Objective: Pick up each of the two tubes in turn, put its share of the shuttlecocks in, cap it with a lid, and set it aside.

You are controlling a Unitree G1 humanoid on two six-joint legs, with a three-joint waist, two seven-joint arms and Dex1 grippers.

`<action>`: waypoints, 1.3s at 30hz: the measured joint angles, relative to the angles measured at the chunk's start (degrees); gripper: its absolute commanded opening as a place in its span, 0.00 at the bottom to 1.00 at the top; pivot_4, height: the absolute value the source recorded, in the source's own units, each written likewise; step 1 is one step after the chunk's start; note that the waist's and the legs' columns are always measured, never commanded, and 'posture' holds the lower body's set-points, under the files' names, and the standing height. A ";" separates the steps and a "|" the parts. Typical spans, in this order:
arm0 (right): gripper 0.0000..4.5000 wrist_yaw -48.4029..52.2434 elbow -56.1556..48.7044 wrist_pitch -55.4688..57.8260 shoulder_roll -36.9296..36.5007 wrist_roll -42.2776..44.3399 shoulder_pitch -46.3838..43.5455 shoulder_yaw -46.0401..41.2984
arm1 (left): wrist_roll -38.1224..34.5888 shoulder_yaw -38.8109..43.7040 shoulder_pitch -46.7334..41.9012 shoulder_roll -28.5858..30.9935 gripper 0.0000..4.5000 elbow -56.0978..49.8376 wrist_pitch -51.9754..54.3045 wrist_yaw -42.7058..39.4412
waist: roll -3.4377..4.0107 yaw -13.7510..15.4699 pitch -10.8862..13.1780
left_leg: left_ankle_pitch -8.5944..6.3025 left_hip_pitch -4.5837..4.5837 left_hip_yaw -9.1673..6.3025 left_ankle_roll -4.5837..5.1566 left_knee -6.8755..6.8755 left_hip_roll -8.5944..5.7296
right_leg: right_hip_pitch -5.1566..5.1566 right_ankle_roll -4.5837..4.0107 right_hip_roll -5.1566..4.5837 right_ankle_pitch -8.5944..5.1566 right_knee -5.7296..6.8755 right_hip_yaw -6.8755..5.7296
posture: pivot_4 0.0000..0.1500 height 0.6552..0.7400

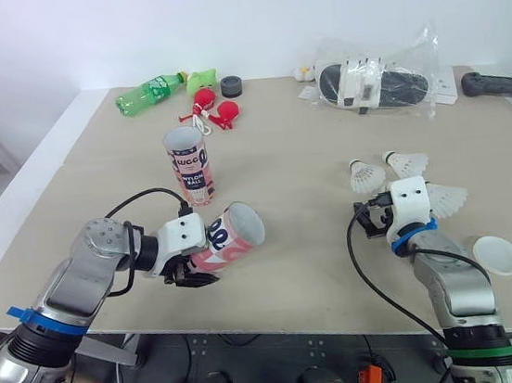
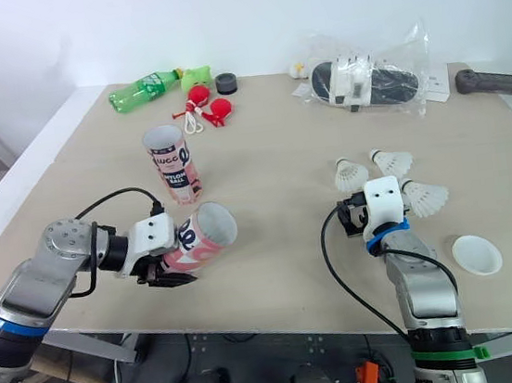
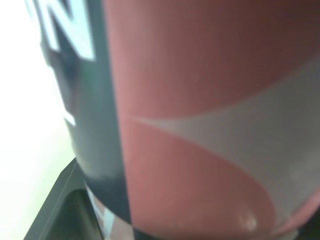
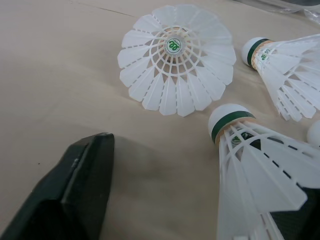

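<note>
Pink tube is being held tilted at near left, clamped by left gripper, mouth turned right. Cardboard is being judged light and stiff (crushable if squeezed); mid-body hold suits. Right gripper is being seen parted around nearest shuttlecock; fragile feathers, so the cork is being favoured. Second shuttlecock and third shuttlecock are lying just beyond. Upright tube is standing farther left, lid near right; bare table is lying between.

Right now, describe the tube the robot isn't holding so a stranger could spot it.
On the beige table, look left of centre, nearer than the green bottle. The upright tube stands alone, open mouth up; the tilted tube is clamped in the left gripper.
</note>
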 measured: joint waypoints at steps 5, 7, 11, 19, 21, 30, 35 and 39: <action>0.16 -0.65 0.22 0.10 0.14 -0.16 0.05 0.01 | 0.00 -0.01 -0.05 0.00 0.67 0.07 0.03 -0.11 | 0.00 0.00 0.00 | 0.00 -0.02 0.00 0.00 0.00 -0.01 | 0.00 0.02 -0.01 -0.02 0.00 0.00 | 1.00 1.00; 0.02 -1.04 0.24 0.09 0.14 -0.20 0.16 -0.21 | 0.00 -0.01 -0.09 0.00 0.67 0.10 0.03 -0.15 | 0.00 0.00 0.00 | 0.00 -0.01 -0.01 0.00 0.00 0.00 | 0.00 0.02 0.01 -0.01 0.00 0.00 | 1.00 1.00; 0.02 -1.15 0.24 0.12 0.14 -0.16 0.22 -0.21 | 0.00 -0.01 -0.12 0.00 0.67 0.10 0.03 -0.17 | 0.00 0.00 0.00 | 0.00 0.00 -0.01 0.00 -0.01 0.00 | 0.00 0.01 0.01 -0.01 0.00 0.00 | 1.00 1.00; 0.02 -0.81 -3.26 1.98 0.01 0.21 2.32 -0.67 | -0.02 -0.04 -0.16 -0.01 0.67 0.13 0.07 -0.30 | 0.00 0.04 0.00 | 0.00 -0.03 -0.04 0.00 -0.07 -0.02 | -0.01 0.05 0.00 -0.06 -0.01 0.00 | 1.00 1.00; 0.02 0.53 -6.49 3.86 -1.08 1.05 4.12 -0.75 | -0.02 -0.04 -0.20 0.01 0.67 0.14 0.07 -0.39 | 0.00 0.04 0.00 | 0.00 -0.04 -0.03 0.00 -0.13 -0.03 | -0.02 0.05 0.00 -0.09 -0.01 0.01 | 1.00 1.00; 0.02 10.20 -20.14 10.47 -8.35 9.20 5.82 -3.10 | -0.01 -0.07 -0.47 -0.09 0.67 0.51 0.09 -0.88 | 0.03 0.04 0.01 | 0.00 -0.03 -0.03 0.00 -0.23 -0.03 | -0.04 0.05 -0.01 -0.11 -0.03 0.01 | 1.00 1.00; 0.02 22.61 -27.27 10.78 -16.74 18.19 3.84 -3.07 | 0.02 -0.10 -0.81 -0.19 0.67 1.12 0.02 -1.24 | 0.09 0.02 0.03 | 0.00 -0.03 0.00 0.00 -0.25 -0.05 | -0.01 0.07 -0.03 -0.14 -0.06 0.02 | 1.00 1.00; 0.02 31.93 -32.00 12.29 -22.96 27.03 -6.77 -0.18 | 0.12 -0.24 -1.13 -0.62 0.67 1.70 -0.07 -1.13 | 0.03 0.09 0.05 | 0.01 0.02 -0.07 0.01 -0.26 0.00 | 0.05 0.04 -0.03 -0.13 -0.08 -0.11 | 1.00 1.00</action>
